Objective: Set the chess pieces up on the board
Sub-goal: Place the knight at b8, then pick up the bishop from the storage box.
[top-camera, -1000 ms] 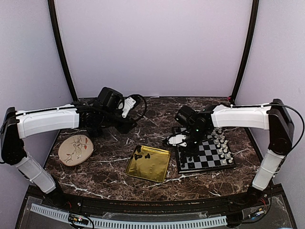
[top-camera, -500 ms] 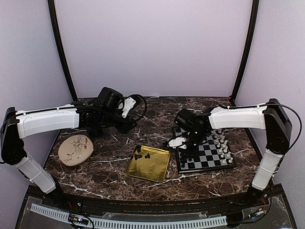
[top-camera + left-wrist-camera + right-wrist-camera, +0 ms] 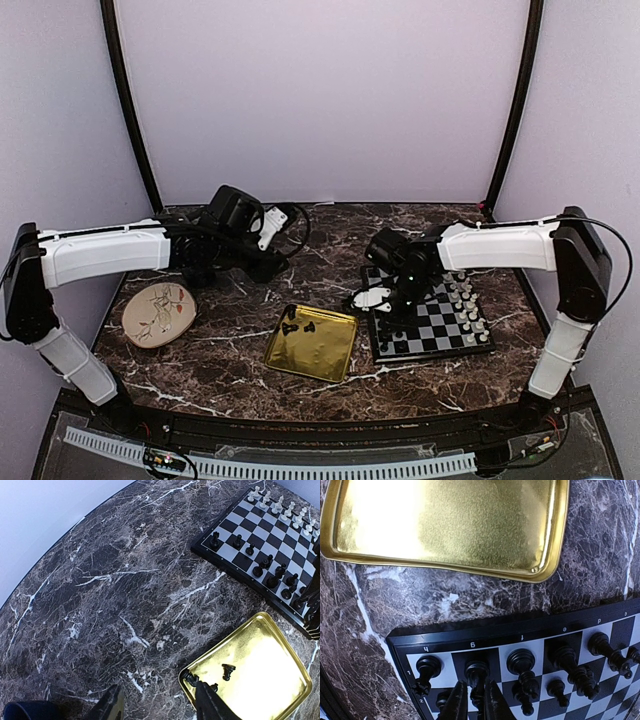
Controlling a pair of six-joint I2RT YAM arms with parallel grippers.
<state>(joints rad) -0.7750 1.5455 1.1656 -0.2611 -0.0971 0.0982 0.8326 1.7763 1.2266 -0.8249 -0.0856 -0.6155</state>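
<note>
The board (image 3: 432,325) lies right of centre, with white chess pieces (image 3: 466,303) along its right side and black ones on its left. My right gripper (image 3: 392,306) hangs over the board's left edge. In the right wrist view its fingertips (image 3: 475,702) stand close on either side of a black piece (image 3: 477,672) that stands on a back-row square. Whether they still touch it I cannot tell. More black pieces (image 3: 521,662) stand beside it. My left gripper (image 3: 159,701) is open over bare marble, next to the gold tray's corner. Loose black pieces (image 3: 228,671) lie in that tray.
The gold tray (image 3: 325,350) sits between the arms, left of the board (image 3: 227,562). A round floral plate (image 3: 160,312) lies at the far left. Dark marble table (image 3: 125,595) surrounds everything. Curved wall and black posts close the back.
My right gripper shifted slightly left and down over the board's left edge, then held there. The left arm barely moved.
</note>
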